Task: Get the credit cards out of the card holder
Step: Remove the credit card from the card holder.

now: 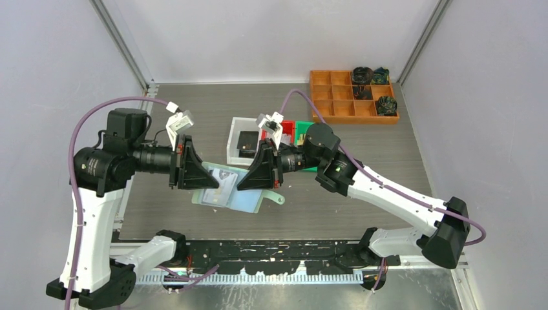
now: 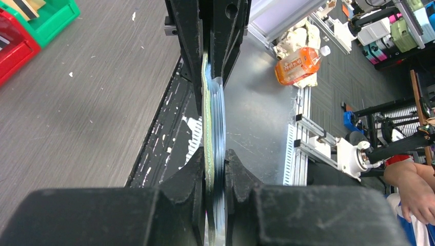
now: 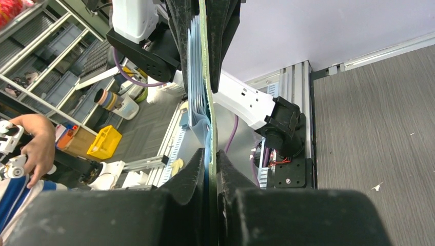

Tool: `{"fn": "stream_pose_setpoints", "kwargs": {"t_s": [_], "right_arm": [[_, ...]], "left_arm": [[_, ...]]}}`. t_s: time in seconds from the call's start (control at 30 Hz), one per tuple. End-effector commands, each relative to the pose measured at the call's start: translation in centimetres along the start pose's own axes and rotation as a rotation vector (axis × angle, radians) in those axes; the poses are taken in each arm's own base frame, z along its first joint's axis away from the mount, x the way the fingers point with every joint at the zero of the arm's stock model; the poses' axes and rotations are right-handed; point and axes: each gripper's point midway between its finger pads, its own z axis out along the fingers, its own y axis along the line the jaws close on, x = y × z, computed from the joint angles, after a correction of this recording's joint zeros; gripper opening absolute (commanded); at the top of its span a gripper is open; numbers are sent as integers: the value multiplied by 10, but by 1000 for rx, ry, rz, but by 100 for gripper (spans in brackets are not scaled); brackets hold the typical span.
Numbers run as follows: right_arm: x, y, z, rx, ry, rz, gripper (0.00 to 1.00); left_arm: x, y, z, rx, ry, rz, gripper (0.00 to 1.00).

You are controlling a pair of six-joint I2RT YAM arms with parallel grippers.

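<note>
**A:** How do the jaws stand?

**B:** Both are nearly closed with only a thin slit between them, and each is pinching something. The left gripper [image 2: 215, 160] clamps one edge of the holder [image 2: 213, 115], seen edge-on in its wrist view. The right gripper [image 3: 209, 156] nips the opposite edge in the same way. I cannot tell whether its pads catch a card as well as the holder's leaf.

**A:** Where is the holder, then?

**B:** It is stretched open between the two grippers, at about the table's centre in the top view. The left gripper is on its 9 o'clock side and the right gripper on its 3 o'clock side. It looks lifted off the table, but I cannot say for certain.

**A:** Are the cards out?

**B:** Mostly not, I judge. Pale cards [image 1: 215, 196] show through the pockets. At 12 o'clock from the holder is a white bin [image 1: 231, 139] with something flat and black in it [image 1: 248, 143]. That may be a card already removed, but it is too small to be sure.

**A:** So what is left to do?

**B:** Most of the job, I think: sliding out each pocketed card while one gripper steadies the holder.
</note>
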Motion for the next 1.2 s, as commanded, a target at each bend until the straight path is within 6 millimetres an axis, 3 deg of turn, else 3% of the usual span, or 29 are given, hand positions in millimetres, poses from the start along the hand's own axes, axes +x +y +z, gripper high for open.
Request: {"fn": "stream_pose_setpoints", "kwargs": {"t_s": [0.0,0.17,0.33,0.57,0.87,1.03,1.17], "right_arm": [[-27,20,3,-28,-96,-74,1],[-43,25,6,-62,-187,-54,1],[-50,27,6,-69,-225,-43,1],[-50,27,2,-56,-245,-45,1],[-52,5,-9,3,-283,-18,1],[-56,-3,-20,11,-309,2,1],[-58,5,-20,-18,-298,1,1]], "left_arm": [[-11,-14,-2,46,-36,55,0],[-7,-5,0,19,-32,45,0],[-4,1,0,-7,-30,54,16],[-2,-2,-2,-12,-26,71,22],[1,-23,-7,51,-20,84,42],[6,-28,-9,53,-15,103,42],[2,-15,-7,0,-27,93,37]]}}
